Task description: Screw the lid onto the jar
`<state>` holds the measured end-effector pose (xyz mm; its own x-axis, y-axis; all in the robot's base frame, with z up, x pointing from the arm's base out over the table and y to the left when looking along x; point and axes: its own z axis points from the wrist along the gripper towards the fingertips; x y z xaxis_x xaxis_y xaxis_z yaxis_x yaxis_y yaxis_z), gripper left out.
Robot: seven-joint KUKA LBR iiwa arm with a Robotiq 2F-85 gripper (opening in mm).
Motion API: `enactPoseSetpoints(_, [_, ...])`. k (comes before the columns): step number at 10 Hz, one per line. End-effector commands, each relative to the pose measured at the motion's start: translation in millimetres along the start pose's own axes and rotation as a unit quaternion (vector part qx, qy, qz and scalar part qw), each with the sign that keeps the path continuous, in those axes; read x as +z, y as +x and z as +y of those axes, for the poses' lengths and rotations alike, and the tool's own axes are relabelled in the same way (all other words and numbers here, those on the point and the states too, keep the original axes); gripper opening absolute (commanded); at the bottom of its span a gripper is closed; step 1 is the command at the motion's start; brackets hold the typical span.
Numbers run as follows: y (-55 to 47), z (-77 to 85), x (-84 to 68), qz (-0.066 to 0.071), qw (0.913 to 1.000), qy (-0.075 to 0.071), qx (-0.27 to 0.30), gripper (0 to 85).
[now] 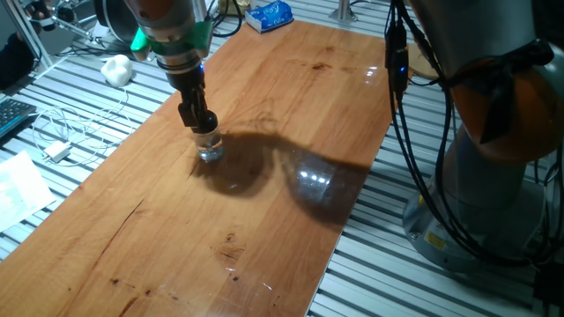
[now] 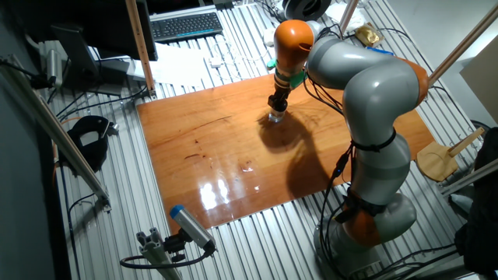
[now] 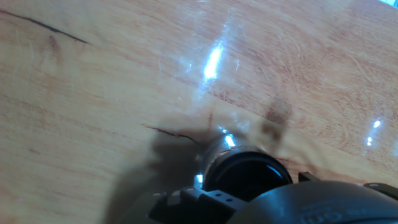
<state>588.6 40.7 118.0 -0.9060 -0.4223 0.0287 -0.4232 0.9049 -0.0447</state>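
the small clear glass jar [image 1: 210, 150], short and cylindrical with bright glints, stands on the glossy, grained wooden desk [image 1: 264, 202] near its far left edge. the small black rounded lid [image 1: 205, 129] sits on top of the jar, clenched by the black two-finger gripper [image 1: 203, 121] pointing straight down. in the hand view the lid [image 3: 247, 174] is a dark round shape, partly cut off by the gripper housing; the fingertips are hard to make out.
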Motion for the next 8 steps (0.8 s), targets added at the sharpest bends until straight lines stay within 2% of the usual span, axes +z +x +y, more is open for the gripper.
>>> enactPoseSetpoints(1, [0.0, -0.1, 0.0, 0.0, 1.0, 0.0, 0.001, 68.0])
enactPoseSetpoints(6, [0.1, 0.3, 0.4, 0.004, 0.9999, -0.012, 0.009, 68.0])
enactPoseSetpoints(7, [0.2, 0.4, 0.3, 0.004, 0.9999, -0.013, 0.009, 51.0])
enactPoseSetpoints(8, [0.2, 0.5, 0.3, 0.004, 0.9999, -0.014, 0.009, 51.0])
